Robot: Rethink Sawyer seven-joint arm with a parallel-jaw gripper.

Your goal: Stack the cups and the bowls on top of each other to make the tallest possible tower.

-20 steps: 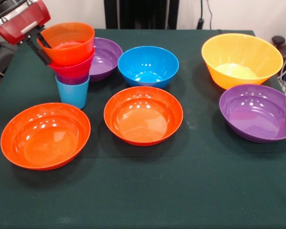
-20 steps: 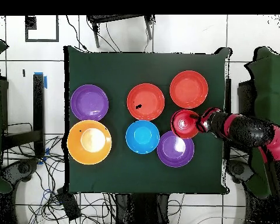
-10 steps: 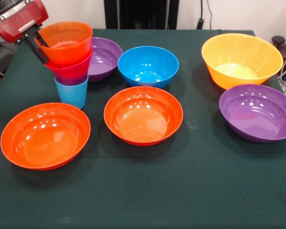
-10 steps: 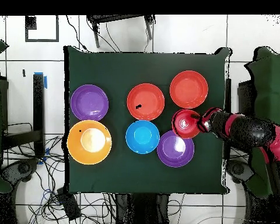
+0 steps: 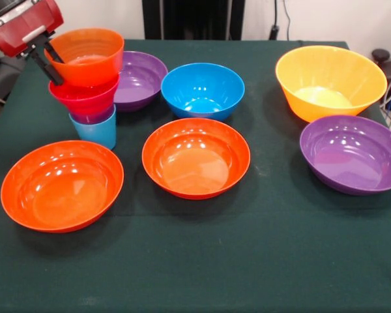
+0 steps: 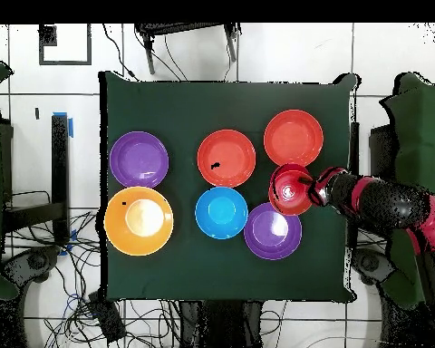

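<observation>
- Dark green cloth desk [image 5: 260, 261], white wall behind, cables and tiled floor around it in the overhead view.
- Tower [image 5: 88, 88] at the desk's left rear in the front view: light blue plastic cup [image 5: 94, 134] lowest, sliver of purple plastic cup [image 5: 91, 119] above it, then small pink plastic bowl [image 5: 85, 99], small orange plastic bowl [image 5: 88, 55] on top.
- Red and black gripper [image 5: 50, 59] at the top bowl's left rim; black fingers [image 5: 44, 64] astride the rim, one inside, one outside, closed on the small orange plastic bowl.
- Change over the last second: whole column shifted left with the gripper, away from the wide purple plastic bowl [image 5: 143, 78] behind it. Previously upright, now leaning, top toward the gripper. Blue cup tilted too; cannot tell if its base sits flat on the cloth.
- Overhead view agrees: stack [image 6: 292, 188] nudged toward the desk edge, gripper [image 6: 314, 188] at its side.
- Likely meaning: column dragged or tipped by the rim grip. Nesting intact, nothing separated, but stability reduced; toppling risk if the pull goes on.
- Not yet stacked: medium blue plastic bowl [image 5: 202, 88], two wide orange-red plastic bowls [image 5: 62, 186] [image 5: 195, 156], large yellow-orange plastic bowl [image 5: 331, 78], second wide purple bowl [image 5: 352, 153]. All unmoved.
- Roughly four of ten pieces up; the wide bowls left.
</observation>
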